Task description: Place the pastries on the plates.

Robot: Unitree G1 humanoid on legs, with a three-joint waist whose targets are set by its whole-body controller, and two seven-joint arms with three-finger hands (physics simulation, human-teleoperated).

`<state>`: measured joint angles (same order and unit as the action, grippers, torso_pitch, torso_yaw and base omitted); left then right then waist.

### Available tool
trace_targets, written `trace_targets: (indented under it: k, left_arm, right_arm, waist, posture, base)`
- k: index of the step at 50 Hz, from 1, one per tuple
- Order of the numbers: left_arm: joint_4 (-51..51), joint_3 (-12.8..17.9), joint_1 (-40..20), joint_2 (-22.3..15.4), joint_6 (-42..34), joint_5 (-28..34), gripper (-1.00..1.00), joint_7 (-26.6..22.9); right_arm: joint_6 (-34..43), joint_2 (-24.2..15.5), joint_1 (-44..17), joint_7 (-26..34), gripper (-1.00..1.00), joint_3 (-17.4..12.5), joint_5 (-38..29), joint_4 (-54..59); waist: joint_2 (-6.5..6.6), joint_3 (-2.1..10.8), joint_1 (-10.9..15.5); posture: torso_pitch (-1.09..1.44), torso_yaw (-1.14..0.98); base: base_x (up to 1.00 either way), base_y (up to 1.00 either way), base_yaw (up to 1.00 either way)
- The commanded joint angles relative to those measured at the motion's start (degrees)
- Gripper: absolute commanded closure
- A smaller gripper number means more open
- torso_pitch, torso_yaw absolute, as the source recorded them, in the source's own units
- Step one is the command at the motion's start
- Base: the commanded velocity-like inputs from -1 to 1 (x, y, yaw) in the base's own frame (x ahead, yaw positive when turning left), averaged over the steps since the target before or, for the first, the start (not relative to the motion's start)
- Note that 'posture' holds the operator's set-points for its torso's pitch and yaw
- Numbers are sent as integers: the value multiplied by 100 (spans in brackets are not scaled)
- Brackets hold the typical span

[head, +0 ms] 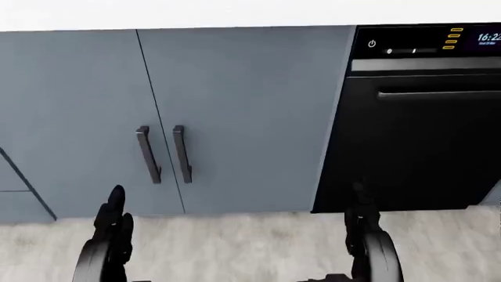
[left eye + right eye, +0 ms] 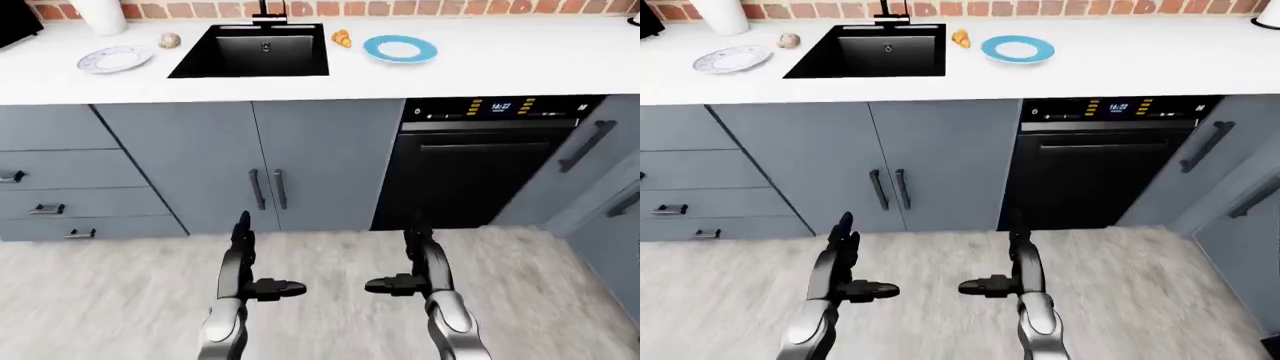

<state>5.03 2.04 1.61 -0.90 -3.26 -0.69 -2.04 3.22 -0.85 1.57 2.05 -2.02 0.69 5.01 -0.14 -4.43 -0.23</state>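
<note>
Both hands, the left hand (image 2: pixel 250 281) and right hand (image 2: pixel 420 279), are being held empty with fingers apart, well below the counter (image 2: pixel 520 64), where the croissant (image 2: pixel 342 38) beside the blue plate (image 2: pixel 400 49) and the round pastry (image 2: pixel 170 40) near the white plate (image 2: pixel 115 58) are likely light, crumbly, best taken gently by their sides.

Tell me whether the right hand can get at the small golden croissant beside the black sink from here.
Probably not yet. The right hand hangs low, open, over the floor, while the small golden croissant lies up on the white countertop. Nothing blocks it; the robot likely must step closer.
</note>
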Motion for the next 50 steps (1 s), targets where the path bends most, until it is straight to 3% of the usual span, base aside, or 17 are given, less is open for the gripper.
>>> trace_targets:
  k: [1,3,5,8,18,25,29,30,31,35,36,43,46,47,48,49,50]
  left_arm:
    - [-1145,-87,55,33,-125,46,-100,87]
    - [-1337,-130,87,47,-285,69,-100,95]
    - [-1354,-138,55,45,-331,80,-100,92]
    - [-1531,-166,50,51,-500,86,-100,82]
    - [-2286,-11,-494,-70,-1796,-176,-100,-116]
    - [-3656,396,-1225,-297,-3626,-514,-100,-71]
    - [-3903,638,-1419,-474,-4050,-692,-100,-71]
    - [-3945,670,-1444,-516,-4118,-710,-100,-76]
    - [-4003,736,-1504,-578,-4224,-736,-100,-82]
    - [-4227,918,-1695,-730,-4606,-854,-100,-83]
    - [-4318,970,-1750,-758,-4710,-890,-100,-56]
    - [-4418,1046,-1859,-864,-4870,-998,-100,-10]
    - [-4370,1051,-1869,-893,-4847,-1008,-100,-18]
    - [-4361,1052,-1880,-899,-4847,-1012,-100,-15]
    - [-4373,1060,-1899,-906,-4874,-1024,-100,-11]
    - [-4381,1068,-1922,-917,-4898,-1037,-100,-9]
    - [-4380,1066,-1940,-930,-4909,-1040,-100,-10]
  right_arm:
    - [-321,-21,-177,6,-100,-5,23,-516]
    - [-288,-29,-197,5,-100,-20,31,-546]
    - [-248,-22,-181,-1,-100,-10,28,-608]
    - [-242,-18,-191,-8,-100,-8,27,-612]
    - [392,-116,-402,-3,-100,-119,37,-1176]
    - [1584,-261,-745,128,-100,-363,252,-2288]
    - [1869,-346,-967,195,-100,-418,396,-2545]
    - [2054,-337,-1010,190,-100,-449,477,-2718]
    - [2283,-328,-1140,188,-100,-529,671,-2844]
    - [2659,-426,-1323,106,-100,-538,773,-3107]
    - [2715,-450,-1363,93,-100,-547,775,-3135]
    - [2902,-523,-1468,52,-100,-605,784,-3285]
    - [2944,-567,-1560,23,-100,-638,757,-3239]
    - [3026,-584,-1598,-1,-100,-637,744,-3301]
    - [3070,-591,-1640,-9,-100,-644,749,-3321]
    - [3119,-597,-1670,-16,-100,-645,757,-3360]
    - [3141,-606,-1704,-17,-100,-637,754,-3375]
  waist:
    - [-45,5,-12]
    - [1,360,46]
    - [-54,114,34]
    - [-40,424,57]
    - [-22,496,55]
    - [-25,542,47]
    - [-15,513,42]
    - [27,598,25]
    - [-118,487,178]
    - [214,410,87]
    - [428,463,70]
    - [88,373,318]
    - [-89,272,101]
    - [-315,167,6]
    - [-662,177,-146]
    - [-835,220,-220]
    - [-377,212,-145]
  posture:
    - [0,0]
    - [0,0]
    - [0,0]
    - [0,0]
    - [0,0]
    - [0,0]
    - [0,0]
    - [0,0]
    - [0,0]
    - [0,0]
    - [0,0]
    - [0,0]
    - [0,0]
    - [0,0]
    - [0,0]
    - [0,0]
    - [0,0]
  base:
    - [0,0,0]
    - [0,0,0]
    - [0,0,0]
    - [0,0,0]
    - [0,0,0]
    - [0,0,0]
    - [0,0,0]
    - [0,41,0]
    - [0,0,100]
    - [0,0,100]
    - [0,0,100]
    - [0,0,100]
    - [0,33,67]
    - [0,84,0]
    - [0,71,0]
    - [8,56,0]
    - [41,52,0]
